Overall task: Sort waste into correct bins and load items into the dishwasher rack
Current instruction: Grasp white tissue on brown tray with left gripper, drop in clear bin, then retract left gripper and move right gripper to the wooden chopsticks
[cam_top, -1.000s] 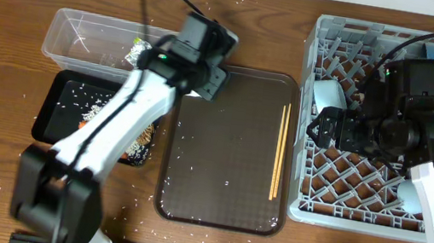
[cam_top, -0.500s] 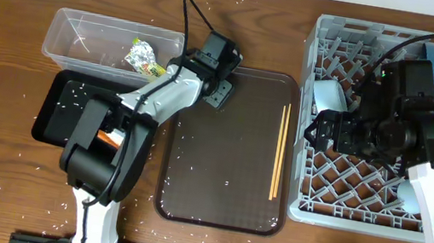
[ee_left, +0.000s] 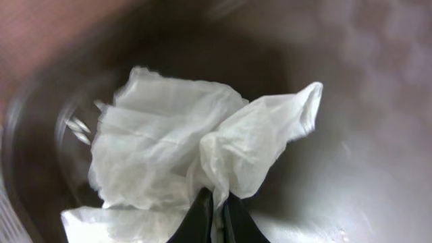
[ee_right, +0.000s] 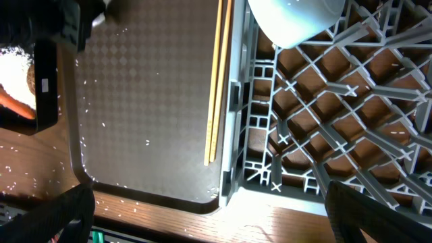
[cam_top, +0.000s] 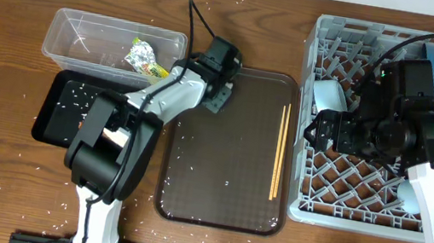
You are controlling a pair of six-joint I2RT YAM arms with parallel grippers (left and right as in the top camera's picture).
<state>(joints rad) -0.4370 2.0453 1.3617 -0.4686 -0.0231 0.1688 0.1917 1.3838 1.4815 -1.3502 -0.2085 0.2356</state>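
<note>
Dishwasher rack [cam_top: 341, 216], frame right: right hand [cam_top: 318, 128] is held released, jaws spread, over its left edge. Brown tray [cam_top: 227, 166], upper-left corner: left hand [cam_top: 219, 94], spread a moment ago, is now clenched on crumpled white tissue [ee_left: 169, 148]. Grasp judged secured; binning is expected next.

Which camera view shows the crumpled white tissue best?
The left wrist view: the tissue fills the picture, pinched in the shut jaws. Overhead, the left arm hides it; the right wrist view shows nothing clear.
</note>
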